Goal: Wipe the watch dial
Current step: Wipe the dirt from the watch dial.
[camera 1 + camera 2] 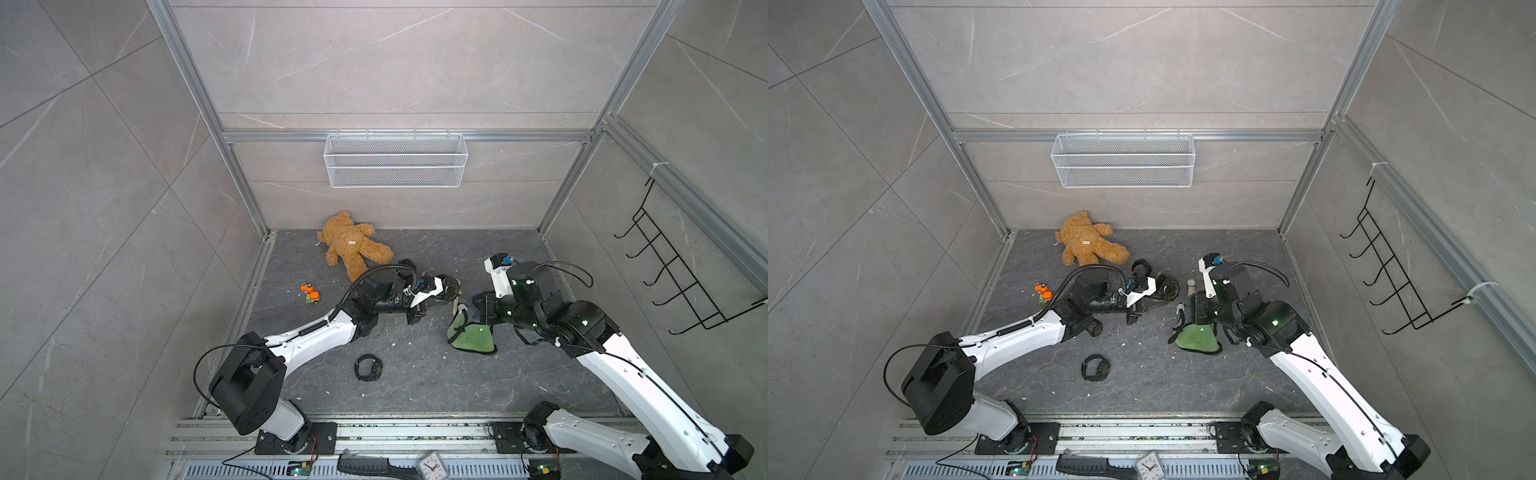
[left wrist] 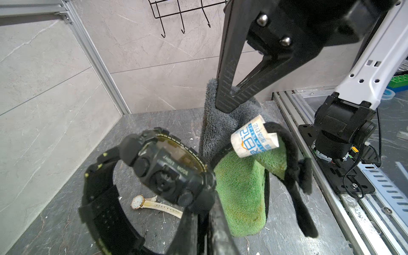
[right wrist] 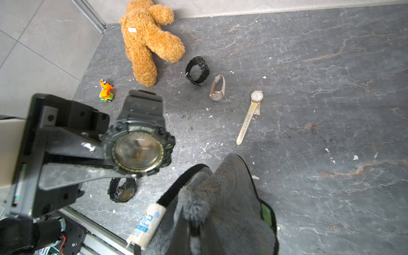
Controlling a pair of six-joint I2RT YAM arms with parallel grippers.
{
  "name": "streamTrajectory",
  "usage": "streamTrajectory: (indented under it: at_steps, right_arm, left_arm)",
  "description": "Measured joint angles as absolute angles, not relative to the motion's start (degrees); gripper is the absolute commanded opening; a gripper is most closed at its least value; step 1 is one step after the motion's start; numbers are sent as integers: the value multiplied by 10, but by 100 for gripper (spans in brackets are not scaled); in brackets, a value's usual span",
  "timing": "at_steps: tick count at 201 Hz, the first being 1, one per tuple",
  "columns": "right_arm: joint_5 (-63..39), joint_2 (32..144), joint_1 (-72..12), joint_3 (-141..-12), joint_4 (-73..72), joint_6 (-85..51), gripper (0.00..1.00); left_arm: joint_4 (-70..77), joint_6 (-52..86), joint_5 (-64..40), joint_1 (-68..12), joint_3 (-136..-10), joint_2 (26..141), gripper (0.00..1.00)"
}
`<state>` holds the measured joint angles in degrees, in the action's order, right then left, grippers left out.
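A: Where is the left gripper [image 1: 1158, 291]?
B: Raised mid-floor, clamped on a black watch [image 1: 1169, 287].
A: And the right gripper [image 1: 1187, 316]?
B: Just beside it, pinching a green cloth [image 1: 1196, 337] that hangs in the air. A second watch [image 1: 1096, 367] lies nearer the front.

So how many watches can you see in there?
5: a black sport watch in the left gripper, black ones near the teddy and the front edge, and two pale-strapped ones on the floor. More may be hidden.
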<state>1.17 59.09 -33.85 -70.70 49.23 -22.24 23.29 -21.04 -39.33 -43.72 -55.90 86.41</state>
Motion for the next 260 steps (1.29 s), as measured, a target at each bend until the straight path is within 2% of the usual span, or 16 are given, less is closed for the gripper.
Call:
streamTrajectory:
  at_steps: [134, 260]
  right_arm:
    - [-72, 656, -366, -715, 415, -223, 0]
    - [8, 702, -371, -742, 413, -229, 0]
  left_arm:
    - [236, -210, -391, -432, -551, 864, 0]
    - [241, -210, -366, -423, -532, 853, 0]
